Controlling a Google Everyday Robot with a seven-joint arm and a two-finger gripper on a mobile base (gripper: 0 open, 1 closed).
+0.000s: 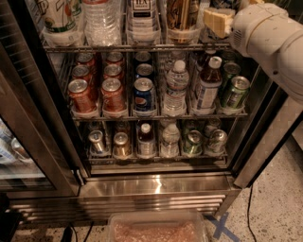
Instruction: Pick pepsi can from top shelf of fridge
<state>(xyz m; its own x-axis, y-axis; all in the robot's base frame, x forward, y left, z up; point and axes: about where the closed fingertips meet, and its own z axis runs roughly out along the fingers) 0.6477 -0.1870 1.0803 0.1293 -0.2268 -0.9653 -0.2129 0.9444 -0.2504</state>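
Note:
The fridge (pixel 156 186) stands open with its steel base in front of me. The top shelf (pixel 118 47) is a wire rack with clear and white lane trays. In its middle lane stands a tall dark can with white lettering, the pepsi can (pixel 142 12); its top is cut off by the picture's edge. My gripper (pixel 218 21), cream-coloured at the end of the white arm (pixel 270 35), is at the right end of the top shelf. It sits about two lanes right of the can and is not touching it.
A water bottle (pixel 100 19), a white cup (pixel 59 16) and a brown bottle (pixel 182 14) flank the can. The middle rack holds red cans (pixel 81 94), shorter blue Pepsi cans (pixel 143 93), bottles and green cans (pixel 235 92). The door frame (pixel 33 127) is at left. A plastic bin (pixel 156 229) sits on the floor.

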